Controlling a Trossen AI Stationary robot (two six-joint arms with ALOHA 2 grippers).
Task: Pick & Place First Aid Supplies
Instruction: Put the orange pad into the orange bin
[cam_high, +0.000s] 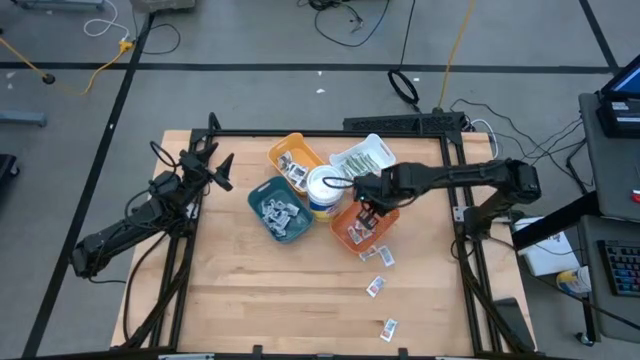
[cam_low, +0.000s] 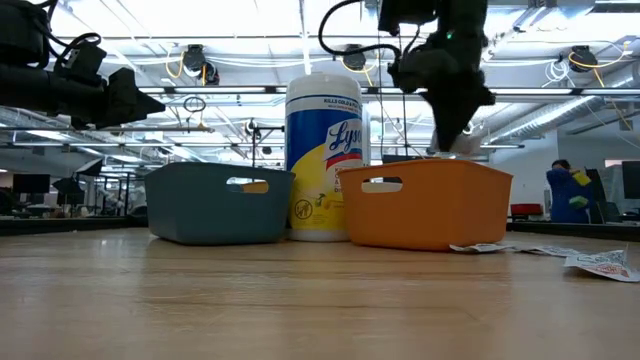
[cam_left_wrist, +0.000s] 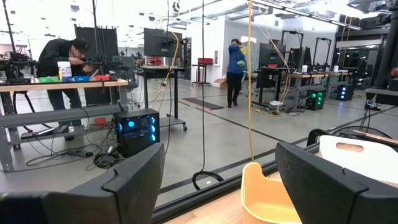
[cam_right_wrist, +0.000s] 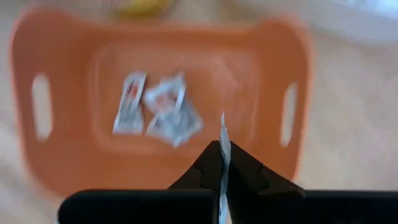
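Note:
My right gripper (cam_right_wrist: 222, 163) hangs over the orange tray (cam_right_wrist: 62, 155), fingers pointing down, shut on a thin white packet (cam_right_wrist: 222, 134) seen edge-on. Several white packets with red marks (cam_right_wrist: 165, 109) lie flat on the tray's floor. In the high view the right gripper (cam_high: 368, 213) is above that tray (cam_high: 352, 238), and four more packets (cam_high: 380, 257) lie loose on the table nearer the front. My left gripper (cam_high: 222, 165) stands open at the table's left, holding nothing. My right gripper pinches the white packet between its two fingertips, and the packet's thin edge (cam_right_wrist: 223, 124) sticks out past them. The fingers come from above, pointing down. The packet is lifted clear above the orange tray; in the low view it (cam_low: 462, 143) shows just over the rim.
A blue tray (cam_high: 280, 208) with packets, a yellow tray (cam_high: 295, 158), a white tray (cam_high: 362, 158) and a white round tub (cam_high: 323, 190) crowd the table's middle beside the orange tray. Bare wood lies toward the near edge. People work in the room beyond.

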